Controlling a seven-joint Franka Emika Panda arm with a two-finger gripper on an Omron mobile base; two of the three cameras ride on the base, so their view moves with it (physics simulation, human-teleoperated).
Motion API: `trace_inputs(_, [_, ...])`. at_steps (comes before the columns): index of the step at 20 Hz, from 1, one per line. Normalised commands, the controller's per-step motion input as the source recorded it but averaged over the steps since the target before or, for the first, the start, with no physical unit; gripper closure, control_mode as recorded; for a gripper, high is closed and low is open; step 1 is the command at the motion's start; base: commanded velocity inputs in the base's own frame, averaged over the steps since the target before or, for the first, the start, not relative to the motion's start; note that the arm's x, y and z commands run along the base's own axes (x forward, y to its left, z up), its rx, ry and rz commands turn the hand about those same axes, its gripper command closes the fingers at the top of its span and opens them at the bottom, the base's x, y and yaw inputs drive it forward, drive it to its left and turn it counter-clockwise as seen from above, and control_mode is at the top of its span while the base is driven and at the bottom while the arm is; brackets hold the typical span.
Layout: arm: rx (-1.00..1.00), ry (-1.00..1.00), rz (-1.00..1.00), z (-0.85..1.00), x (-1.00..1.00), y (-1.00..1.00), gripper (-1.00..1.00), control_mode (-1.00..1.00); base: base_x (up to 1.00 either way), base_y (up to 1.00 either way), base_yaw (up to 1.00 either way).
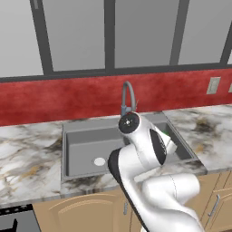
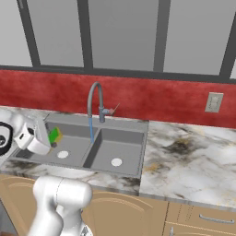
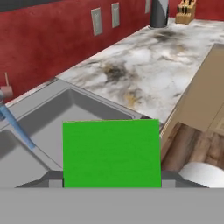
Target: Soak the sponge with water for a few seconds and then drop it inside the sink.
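Sponge carry toward the stream, seen from both base cameras and the hand camera. Gripper (image 2: 51, 138) clenched on the sponge (image 2: 55, 135), held above the left-hand basin of the sink (image 2: 120, 138) as the right base view shows it, beside the water (image 2: 91, 130) but apart from it. In the hand view, sponge (image 3: 111, 153) pinned between the two light grey finger tips, green face toward the lens, stream (image 3: 16, 127) off to the left and not touching.

Step in hand, by judgement: bringing the block under the stream. Best done by sliding sideways toward the faucet (image 2: 94, 99) at a level height, centring the green face under the thin jet, keeping the pinch firm, then holding briefly before release above a basin, not the rim.

Materials and shapes:
- Sponge: small flat rectangular block, bright green top, yellow layer beneath at one edge; probably soft, though no compression discernible at this resolution.
- Water: narrow, straight, light-blue, translucent.
- Sink: matte grey, rectangular, two basins with a central divider, a round pale drain (image 2: 116, 162) in each.
- Faucet: slim arched grey tube.
- Counter (image 2: 193, 156): glossy veined marble, white with brown and black smudges.
- Backsplash (image 2: 152, 99): mottled red.
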Motion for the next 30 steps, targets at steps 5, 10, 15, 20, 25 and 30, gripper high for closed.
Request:
trace_inputs(5, [-0.11,-0.09,-0.11,-0.20,0.29,0.31,1.00,-1.00,0.00,0.00,0.00])
trace_inputs(10, [-0.04,-0.01,-0.09,-0.27,0.29,0.19,1.00,-1.00,0.00,0.00,0.00])
trace_inputs(15, [0.00,0.00,-0.08,-0.25,0.32,0.04,1.00,-1.00,0.00,0.00,0.00])
trace_inputs(20, [0.00,0.00,-0.07,-0.11,0.27,0.00,1.00,-1.00,0.00,0.00,0.00])
trace_inputs(25, [0.00,0.00,-0.06,-0.05,0.45,0.00,1.00,-1.00,0.00,0.00,0.00])
trace_inputs(30, [0.00,0.03,-0.05,-0.09,0.51,0.00,1.00,-1.00,0.00,0.00,0.00])
